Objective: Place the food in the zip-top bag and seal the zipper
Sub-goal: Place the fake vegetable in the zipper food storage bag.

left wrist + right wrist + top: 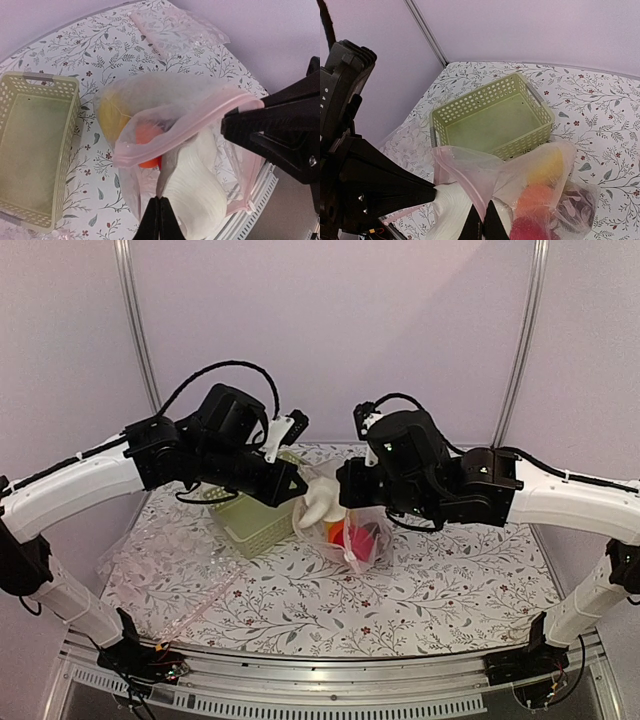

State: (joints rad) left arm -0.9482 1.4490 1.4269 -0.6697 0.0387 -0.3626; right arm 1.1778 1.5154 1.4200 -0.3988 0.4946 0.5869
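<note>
Several foods (536, 196) blur behind the zip-top bag's (466, 161) plastic.

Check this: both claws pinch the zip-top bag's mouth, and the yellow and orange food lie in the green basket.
The green basket holds nothing. The yellow food and orange food lie inside the zip-top bag, whose mouth the left claw and right claw pinch; see the right wrist view.

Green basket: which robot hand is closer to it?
Left. The left gripper pinches the zip-top bag just beside the green basket. The right gripper pinches the bag's other side, farther from the basket.
</note>
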